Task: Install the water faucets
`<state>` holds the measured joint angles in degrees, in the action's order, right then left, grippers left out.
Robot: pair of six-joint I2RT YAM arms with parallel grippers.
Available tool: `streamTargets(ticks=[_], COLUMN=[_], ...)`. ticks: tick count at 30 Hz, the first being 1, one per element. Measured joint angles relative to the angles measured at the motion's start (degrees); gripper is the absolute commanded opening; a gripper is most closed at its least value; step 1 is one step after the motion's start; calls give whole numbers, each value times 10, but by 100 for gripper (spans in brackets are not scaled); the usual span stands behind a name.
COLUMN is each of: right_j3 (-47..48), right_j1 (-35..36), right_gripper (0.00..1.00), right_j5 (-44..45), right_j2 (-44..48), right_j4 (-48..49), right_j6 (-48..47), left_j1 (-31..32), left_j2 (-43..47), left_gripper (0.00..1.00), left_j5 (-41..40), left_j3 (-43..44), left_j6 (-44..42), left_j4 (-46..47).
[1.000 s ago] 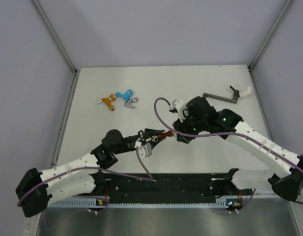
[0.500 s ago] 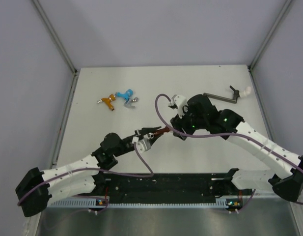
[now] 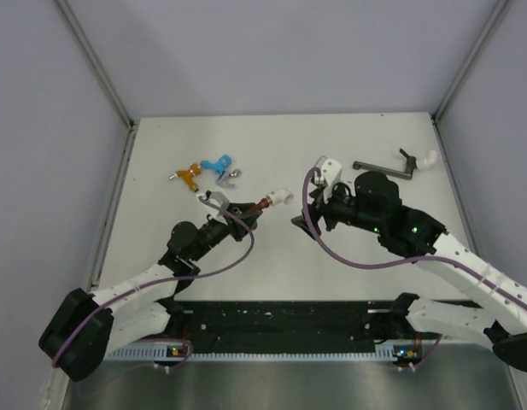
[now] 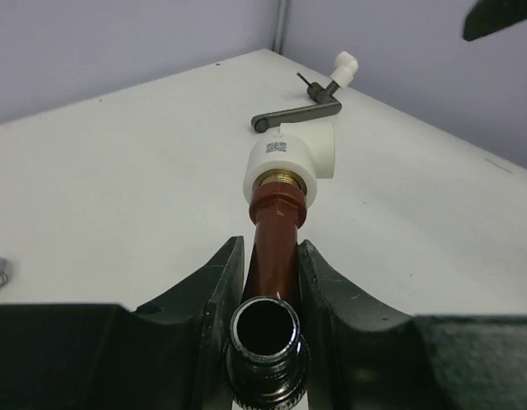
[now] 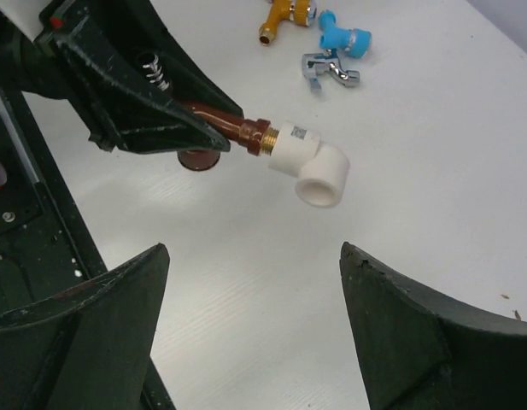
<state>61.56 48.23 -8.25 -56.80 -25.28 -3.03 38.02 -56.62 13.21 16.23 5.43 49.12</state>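
– Appearance of the dark red-brown faucet (image 4: 274, 256)?
– Glossy, slim and round-bodied. Ended in a brass collar (image 4: 278, 181) screwed into a white elbow fitting (image 4: 294, 161). Had a dark threaded mouth (image 4: 265, 337) with a silvery rim at the near end.
– Sat where?
– Sat pinched in the left claw (image 4: 270, 246), squeezed from both sides, held out over the surface (image 3: 289, 265) near its middle, elbow end turned toward the right claw (image 5: 253, 252).
– And that right claw?
– Stood spread wide, pinching nothing, near the elbow fitting but apart from it.
– Anything caught by one view and missed by another?
– Caught from the left wrist, missed from the right: a dark grey bent bar (image 4: 297, 115) with a small white fitting (image 4: 344, 64) at its tip, well off by the far corner. Caught from the right wrist instead: orange faucet (image 5: 284, 13), light blue faucet (image 5: 344, 38) and grey faucet (image 5: 331, 70), clustered close together beyond the left claw, plus a round red-brown knob (image 5: 199, 158) under the held faucet's body. Needed the overhead view for both groups at once, well apart at the far side.
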Motion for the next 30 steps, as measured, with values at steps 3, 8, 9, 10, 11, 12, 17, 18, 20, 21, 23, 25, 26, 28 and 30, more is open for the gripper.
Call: streamTargets(ticks=[3, 8, 9, 10, 11, 12, 17, 18, 20, 21, 23, 25, 26, 28, 30], right_j3=[-28, -104, -116, -132, -144, -158, -216, -223, -231, -233, -238, -241, -243, -247, -252], right_j1=[0, -24, -32, -44, -53, -62, -71, -71, -71, -71, -71, -71, -71, -71, -71], right_gripper=[80, 82, 82, 82, 82, 82, 82, 82, 82, 82, 81, 81, 81, 81, 81], right_j5=[3, -43, -56, -75, -91, -107, -161, -169, -185, -193, -206, -218, -222, -225, -224], right_j2=[13, 43, 49, 57, 64, 73, 113, 119, 125, 125, 122, 117, 112, 105, 102], right_j4=[31, 87, 96, 113, 126, 141, 223, 234, 258, 272, 293, 310, 317, 327, 334], right_j6=[-26, -80, -86, -95, -101, -108, -131, -135, -139, -140, -140, -140, -140, -140, -140], left_j1=[-54, -119, -131, -146, -154, -164, -188, -189, -189, -189, -189, -189, -189, -189, -189], left_j2=[-17, -35, -41, -52, -60, -70, -118, -128, -149, -157, -176, -182, -180, -176, -163], left_gripper=[0, 0, 0, 0, 0, 0, 0, 0, 0, 0, 0, 0, 0, 0, 0], left_j5=[23, 90, 111, 141, 158, 180, 267, 278, 296, 302, 314, 321, 324, 325, 328], left_j3=[-10, -7, -3, 6, 11, 17, 28, 28, 30, 32, 38, 40, 40, 41, 42], left_j6=[99, 245, 272, 307, 328, 355, 500, 526, 576, 595, 633, 658, 671, 679, 685], left_j4=[20, 24, 25, 29, 34, 45, 150, 169, 194, 200, 208, 208, 211, 212, 213])
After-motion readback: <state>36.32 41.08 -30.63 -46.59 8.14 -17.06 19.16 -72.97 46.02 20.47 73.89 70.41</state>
